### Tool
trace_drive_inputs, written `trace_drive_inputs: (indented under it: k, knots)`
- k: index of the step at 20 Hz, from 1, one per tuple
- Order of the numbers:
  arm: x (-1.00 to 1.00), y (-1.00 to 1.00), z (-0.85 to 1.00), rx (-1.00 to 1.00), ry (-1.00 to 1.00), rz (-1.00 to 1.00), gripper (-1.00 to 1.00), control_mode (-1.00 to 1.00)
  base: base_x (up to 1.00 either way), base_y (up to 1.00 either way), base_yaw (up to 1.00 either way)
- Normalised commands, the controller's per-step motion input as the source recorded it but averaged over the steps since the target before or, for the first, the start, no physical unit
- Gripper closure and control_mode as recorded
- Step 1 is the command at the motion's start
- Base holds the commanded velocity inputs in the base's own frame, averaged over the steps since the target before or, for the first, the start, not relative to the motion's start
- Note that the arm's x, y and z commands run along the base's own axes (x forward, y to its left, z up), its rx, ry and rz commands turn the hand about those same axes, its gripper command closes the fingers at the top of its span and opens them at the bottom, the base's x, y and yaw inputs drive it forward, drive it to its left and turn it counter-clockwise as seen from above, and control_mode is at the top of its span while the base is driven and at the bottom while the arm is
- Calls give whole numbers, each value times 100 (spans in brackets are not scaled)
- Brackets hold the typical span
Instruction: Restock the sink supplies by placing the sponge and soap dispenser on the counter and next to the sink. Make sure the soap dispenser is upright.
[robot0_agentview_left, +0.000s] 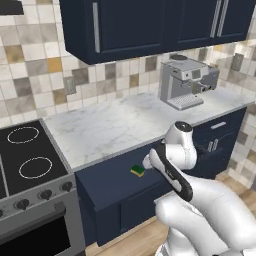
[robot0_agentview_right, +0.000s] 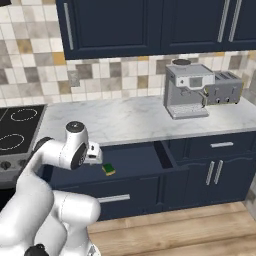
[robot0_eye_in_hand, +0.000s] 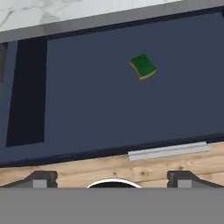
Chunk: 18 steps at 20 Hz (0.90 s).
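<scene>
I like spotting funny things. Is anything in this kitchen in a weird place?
Yes. The sponge lies alone on the floor of a pulled-out navy drawer under the marble counter, turned a bit crooked to the drawer's edges. A sponge usually sits by a sink. Nothing looks spilled or broken.

sponge (robot0_eye_in_hand: 143, 66): 1; open drawer (robot0_eye_in_hand: 109, 122): 1; coffee machine (robot0_agentview_left: 186, 82): 1; toaster (robot0_agentview_right: 227, 87): 1; stove (robot0_agentview_left: 30, 165): 1

No readable text, labels, brands or numbers anywhere. Coffee machine (robot0_agentview_right: 186, 90) at the counter's (robot0_agentview_right: 125, 120) back edge shows blank panels; toaster (robot0_agentview_right: 226, 86) and stove knobs (robot0_agentview_left: 44, 196) carry no legible marks.
</scene>
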Motion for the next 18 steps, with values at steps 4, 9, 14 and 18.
trace_drive_inputs:
  k: [4, 9, 14, 18]
  knots:
    - [29, 0, -87, -11, 0, 1, -100, -100, 0, 0, 0]
    - [-4, 0, -85, -12, 0, 1, -100, -100, 0, 0, 0]
    - [-42, 0, -66, -3, 0, 7, -100, -100, 0, 0, 0]
    - [-60, 0, -46, 0, 0, 9, -100, -100, 0, 0, 0]
